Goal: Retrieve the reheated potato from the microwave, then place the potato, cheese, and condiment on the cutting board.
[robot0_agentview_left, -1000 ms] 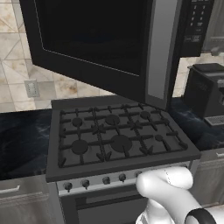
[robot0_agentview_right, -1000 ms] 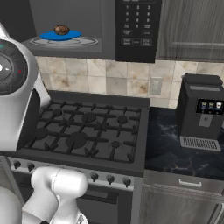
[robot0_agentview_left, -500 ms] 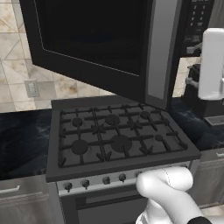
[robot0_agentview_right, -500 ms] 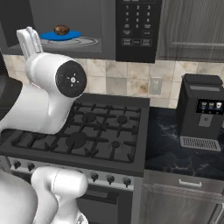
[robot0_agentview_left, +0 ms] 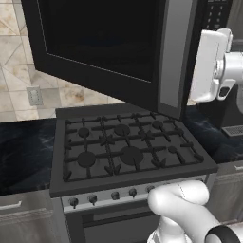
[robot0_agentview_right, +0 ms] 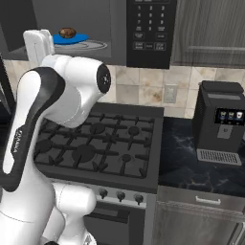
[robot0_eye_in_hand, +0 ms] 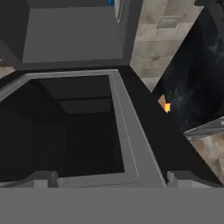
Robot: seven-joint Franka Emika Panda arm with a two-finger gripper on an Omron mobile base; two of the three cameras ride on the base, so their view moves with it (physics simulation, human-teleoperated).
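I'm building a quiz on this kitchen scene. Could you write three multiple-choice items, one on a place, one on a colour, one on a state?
1. Where is the potato?
A. on the stove
B. on a plate in the microwave
C. beside the coffee machine

2. What colour is the plate under it?
A. blue
B. red
C. white

3. How is the microwave door?
A. shut
B. taken off
C. swung open

Answers:
1. B: the right base view shows it in the open cavity, on the plate.
2. A: a blue rim shows around the potato.
3. C: the door stands out over the stove in the left base view.
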